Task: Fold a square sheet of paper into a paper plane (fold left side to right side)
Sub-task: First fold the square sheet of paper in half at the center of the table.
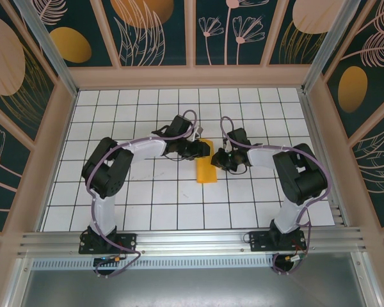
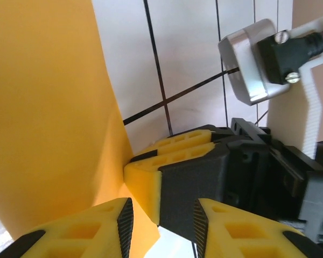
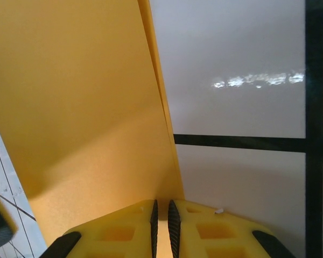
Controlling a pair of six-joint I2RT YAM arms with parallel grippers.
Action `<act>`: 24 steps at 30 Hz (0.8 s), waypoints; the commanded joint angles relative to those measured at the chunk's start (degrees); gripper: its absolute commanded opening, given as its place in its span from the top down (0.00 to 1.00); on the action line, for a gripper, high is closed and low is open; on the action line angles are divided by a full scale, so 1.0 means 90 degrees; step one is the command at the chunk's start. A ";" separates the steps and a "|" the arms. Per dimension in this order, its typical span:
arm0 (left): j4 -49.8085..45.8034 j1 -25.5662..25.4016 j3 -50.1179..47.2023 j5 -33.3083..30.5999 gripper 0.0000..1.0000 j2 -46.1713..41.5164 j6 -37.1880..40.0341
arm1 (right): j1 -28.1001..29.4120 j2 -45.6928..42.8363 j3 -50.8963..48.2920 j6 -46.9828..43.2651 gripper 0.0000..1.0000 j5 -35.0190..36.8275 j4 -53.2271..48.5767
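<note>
Sheet of paper: orange-yellow and plain. It lies on the white grid table near the middle, between the two grippers. From above it looks like a narrow upright rectangle, not a square.
Paper layers: in the right wrist view the sheet of paper shows two thin layers along its right edge, one on the other.
Left gripper: it is at the left long side of the sheet, near the far end. In its own camera the left gripper has the two yellow fingers partly open. The left finger stands over the paper; whether it touches, I cannot tell.
Right gripper: it is at the right long side of the sheet. In its own camera the right gripper has the fingers almost together, with the paper edge pinched in the thin gap.
Meeting of grippers: in the left wrist view the right gripper sits against the paper edge, just in front of the left fingers.
</note>
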 commanded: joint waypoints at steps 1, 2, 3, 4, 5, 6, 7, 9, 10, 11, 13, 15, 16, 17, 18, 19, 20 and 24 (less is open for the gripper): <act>-0.0093 -0.0009 0.0165 -0.0082 0.63 0.0174 0.0020 | 0.0039 0.0434 -0.0062 -0.0140 0.80 0.0445 -0.0475; -0.0193 -0.0011 0.0184 -0.0203 0.63 0.0206 0.0072 | 0.0038 0.0447 -0.0048 -0.0144 0.80 0.0446 -0.0486; -0.0282 -0.0007 0.0192 -0.0304 0.63 0.0233 0.0113 | 0.0040 0.0460 -0.0037 -0.0154 0.80 0.0446 -0.0498; -0.0336 -0.0003 0.0186 -0.0397 0.64 0.0258 0.0120 | 0.0044 0.0468 -0.0035 -0.0170 0.80 0.0453 -0.0515; -0.0367 -0.0007 0.0159 -0.0499 0.65 0.0267 0.0110 | 0.0038 0.0473 -0.0033 -0.0192 0.80 0.0457 -0.0532; -0.0382 -0.0010 0.0130 -0.0557 0.66 0.0282 0.0086 | 0.0038 0.0479 -0.0033 -0.0210 0.80 0.0463 -0.0563; -0.0376 -0.0010 0.0110 -0.0583 0.66 0.0279 0.0060 | 0.0038 0.0484 -0.0015 -0.0234 0.80 0.0468 -0.0593; -0.0347 -0.0010 0.0054 -0.0653 0.67 0.0269 0.0010 | 0.0038 0.0486 -0.0011 -0.0288 0.80 0.0529 -0.0668; -0.0354 -0.0007 0.0035 -0.0694 0.67 0.0276 -0.0008 | 0.0036 0.0496 -0.0005 -0.0317 0.80 0.0555 -0.0706; -0.0368 -0.0002 0.0022 -0.0738 0.67 0.0274 0.0003 | 0.0032 0.0495 0.0005 -0.0338 0.80 0.0578 -0.0740; -0.0398 -0.0004 0.0001 -0.0820 0.68 0.0288 0.0027 | 0.0028 0.0503 0.0005 -0.0368 0.80 0.0605 -0.0780; -0.0403 -0.0007 -0.0048 -0.0857 0.68 0.0308 0.0028 | 0.0032 0.0522 0.0003 -0.0400 0.80 0.0616 -0.0813; -0.0402 -0.0006 -0.0074 -0.0879 0.68 0.0312 0.0027 | 0.0030 0.0523 0.0003 -0.0398 0.80 0.0614 -0.0820; -0.0388 -0.0005 -0.0116 -0.0902 0.68 0.0316 0.0028 | 0.0029 0.0533 -0.0004 -0.0407 0.80 0.0618 -0.0828; -0.0359 -0.0001 -0.0153 -0.0905 0.68 0.0312 0.0021 | 0.0034 0.0540 -0.0005 -0.0408 0.80 0.0616 -0.0832; -0.0337 -0.0003 -0.0189 -0.0915 0.69 0.0325 0.0014 | 0.0028 0.0541 -0.0005 -0.0418 0.80 0.0617 -0.0830; -0.0334 -0.0006 -0.0218 -0.0934 0.69 0.0325 0.0009 | 0.0031 0.0549 -0.0005 -0.0418 0.80 0.0621 -0.0839; -0.0324 0.0009 -0.0281 -0.0984 0.69 0.0346 0.0009 | 0.0028 0.0563 -0.0005 -0.0427 0.80 0.0620 -0.0864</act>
